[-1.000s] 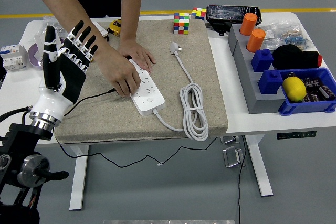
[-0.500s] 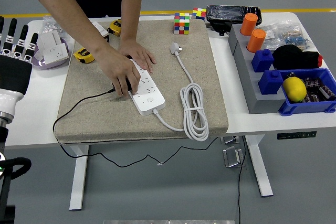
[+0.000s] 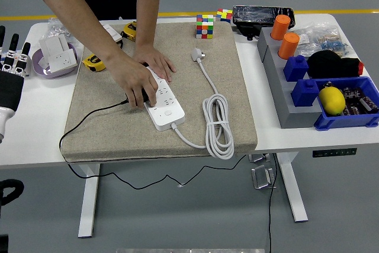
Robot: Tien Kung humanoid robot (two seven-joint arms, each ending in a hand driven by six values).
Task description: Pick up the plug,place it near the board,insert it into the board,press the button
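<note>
Head view shows the robot's left hand (image 3: 10,66) raised at the left edge, fingers spread and holding nothing. A person's two hands (image 3: 144,78) press on the white board (image 3: 163,103) lying on the beige mat (image 3: 118,122); the plug (image 3: 196,55) lies beyond it, its cable (image 3: 218,124) coiled alongside.

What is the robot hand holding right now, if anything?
Nothing. The left robot hand is at the table's left edge with fingers extended and empty. The person's hands are pressing on the power strip.
</note>
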